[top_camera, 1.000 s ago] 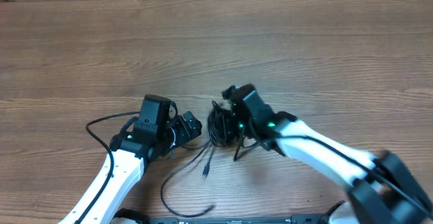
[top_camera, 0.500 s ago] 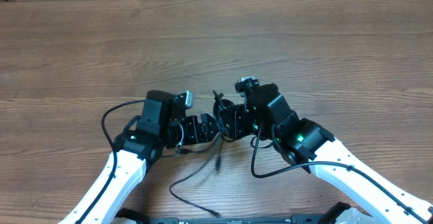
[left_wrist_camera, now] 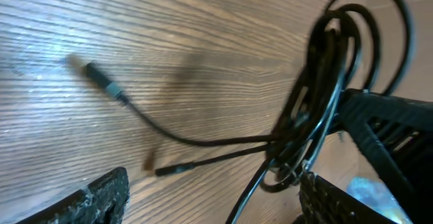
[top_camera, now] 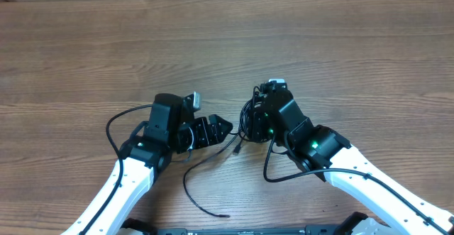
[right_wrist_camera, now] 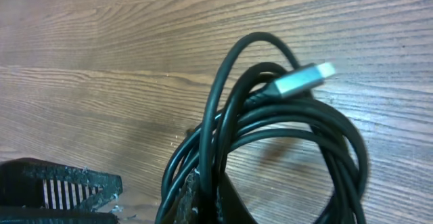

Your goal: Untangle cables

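The cables are a tangled black coil (right_wrist_camera: 291,126) with a silver plug (right_wrist_camera: 302,79) on top, and my right gripper (right_wrist_camera: 215,200) is shut on one side of it. In the overhead view that right gripper (top_camera: 250,123) holds the bundle at table centre. A loose strand (top_camera: 186,180) trails from it toward the front edge. My left gripper (top_camera: 221,128) points at the bundle from the left, a short gap away. In the left wrist view the left gripper (left_wrist_camera: 215,195) is open, one strand (left_wrist_camera: 252,191) runs between its fingers, and two plug ends (left_wrist_camera: 95,72) hang above the wood.
Wood-grain table (top_camera: 227,43) stretches back behind both arms. Thick black arm wires loop beside the left arm (top_camera: 113,125) and under the right arm (top_camera: 269,171). The right gripper's black finger (left_wrist_camera: 389,126) sits close at the right of the left wrist view.
The left gripper has moved right toward the bundle and its jaws have narrowed a little. The right gripper has drawn the coil slightly right and back, dragging the loose strand.
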{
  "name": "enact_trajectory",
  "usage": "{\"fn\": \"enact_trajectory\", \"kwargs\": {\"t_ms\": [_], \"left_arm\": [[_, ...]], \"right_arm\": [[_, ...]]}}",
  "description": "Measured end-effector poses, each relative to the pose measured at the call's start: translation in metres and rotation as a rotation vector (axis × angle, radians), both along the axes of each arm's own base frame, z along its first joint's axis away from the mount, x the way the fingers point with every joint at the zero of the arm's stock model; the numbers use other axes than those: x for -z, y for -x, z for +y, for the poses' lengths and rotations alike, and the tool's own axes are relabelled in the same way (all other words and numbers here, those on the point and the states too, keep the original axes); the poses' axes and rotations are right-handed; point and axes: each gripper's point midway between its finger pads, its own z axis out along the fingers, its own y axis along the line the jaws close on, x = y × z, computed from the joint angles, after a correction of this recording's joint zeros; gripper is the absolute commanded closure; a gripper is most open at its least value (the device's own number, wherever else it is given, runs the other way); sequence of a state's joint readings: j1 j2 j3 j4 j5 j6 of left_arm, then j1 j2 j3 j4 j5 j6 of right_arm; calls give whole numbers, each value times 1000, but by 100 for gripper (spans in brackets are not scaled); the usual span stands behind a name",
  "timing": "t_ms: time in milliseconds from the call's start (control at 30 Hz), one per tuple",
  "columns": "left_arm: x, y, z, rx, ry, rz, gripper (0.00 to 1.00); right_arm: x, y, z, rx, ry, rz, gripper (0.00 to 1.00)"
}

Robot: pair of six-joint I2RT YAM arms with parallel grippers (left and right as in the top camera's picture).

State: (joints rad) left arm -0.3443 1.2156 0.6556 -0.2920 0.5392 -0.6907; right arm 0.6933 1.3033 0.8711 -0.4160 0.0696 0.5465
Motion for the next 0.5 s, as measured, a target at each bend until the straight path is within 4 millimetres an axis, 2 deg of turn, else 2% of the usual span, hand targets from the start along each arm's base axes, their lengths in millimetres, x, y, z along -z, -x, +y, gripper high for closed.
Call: {"fn": "enact_trajectory", "kwargs": {"t_ms": [233, 500], "left_arm": [[-7, 4, -19, 34, 21, -28, 20], [-4, 5, -27, 2, -12, -34, 19]], "right_arm": [[-1, 0, 1, -3, -5, -2, 96], [-1, 4, 6, -24, -27, 15, 96]]}}
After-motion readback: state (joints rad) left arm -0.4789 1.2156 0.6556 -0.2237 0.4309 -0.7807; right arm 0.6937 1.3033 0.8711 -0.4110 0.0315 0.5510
